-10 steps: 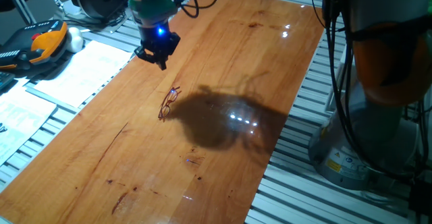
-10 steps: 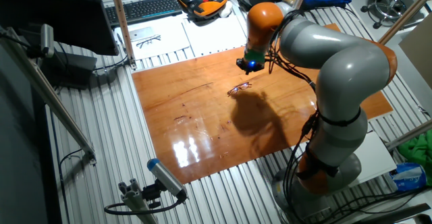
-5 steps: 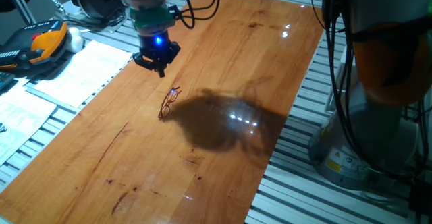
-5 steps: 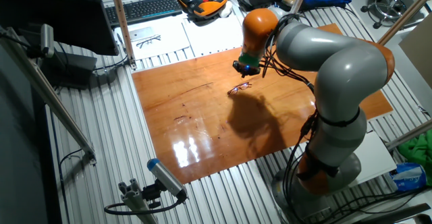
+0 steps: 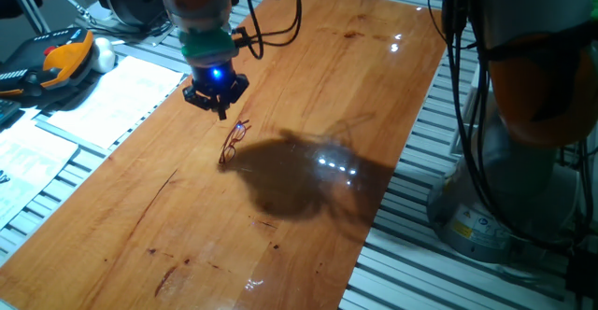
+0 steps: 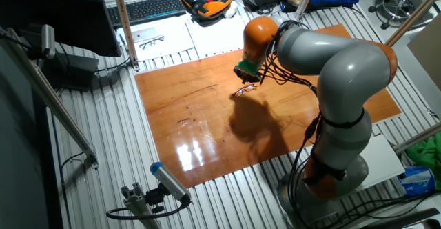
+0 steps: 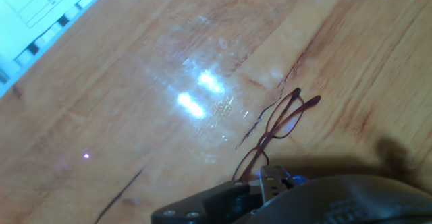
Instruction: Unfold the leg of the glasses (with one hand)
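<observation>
Wooden bench (image 5: 308, 86), glossy, carries light glare and the arm's dark shadow near its middle. Glasses (image 5: 234, 141) lie flat on the wood at the shadow's edge, thin reddish-brown wire with small oval lenses; whether a leg is folded cannot be told. Hand (image 5: 217, 96), black with a blue light, hangs just beside and above the glasses, not touching them. Its fingers are pressed together. Printed papers (image 5: 112, 100) lie beside the bench.
</observation>
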Available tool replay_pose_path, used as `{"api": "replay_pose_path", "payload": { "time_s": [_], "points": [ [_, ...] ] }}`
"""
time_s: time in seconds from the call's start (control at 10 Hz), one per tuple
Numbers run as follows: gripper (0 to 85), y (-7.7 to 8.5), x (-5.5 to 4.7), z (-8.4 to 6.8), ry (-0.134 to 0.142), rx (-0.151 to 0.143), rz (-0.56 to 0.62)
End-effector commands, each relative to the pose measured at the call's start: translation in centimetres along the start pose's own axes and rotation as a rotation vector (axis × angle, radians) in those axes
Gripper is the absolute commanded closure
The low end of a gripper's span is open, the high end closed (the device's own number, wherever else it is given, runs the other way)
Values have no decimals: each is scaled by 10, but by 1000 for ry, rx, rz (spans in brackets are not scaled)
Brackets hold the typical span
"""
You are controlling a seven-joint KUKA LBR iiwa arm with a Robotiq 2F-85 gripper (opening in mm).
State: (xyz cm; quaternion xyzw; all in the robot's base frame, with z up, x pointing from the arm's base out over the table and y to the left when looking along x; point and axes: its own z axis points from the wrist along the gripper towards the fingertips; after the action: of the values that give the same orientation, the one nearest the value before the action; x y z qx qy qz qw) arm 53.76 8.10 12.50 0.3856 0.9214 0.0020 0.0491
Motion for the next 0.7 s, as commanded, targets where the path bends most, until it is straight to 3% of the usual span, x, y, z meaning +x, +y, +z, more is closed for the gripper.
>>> {"api": "replay_pose_path", "payload": {
  "time_s": [0.0,0.6],
  "points": [
    [850,0,0,3,0,-1,8],
    [850,3,-2,27,4,-34,41]
  ]
}}
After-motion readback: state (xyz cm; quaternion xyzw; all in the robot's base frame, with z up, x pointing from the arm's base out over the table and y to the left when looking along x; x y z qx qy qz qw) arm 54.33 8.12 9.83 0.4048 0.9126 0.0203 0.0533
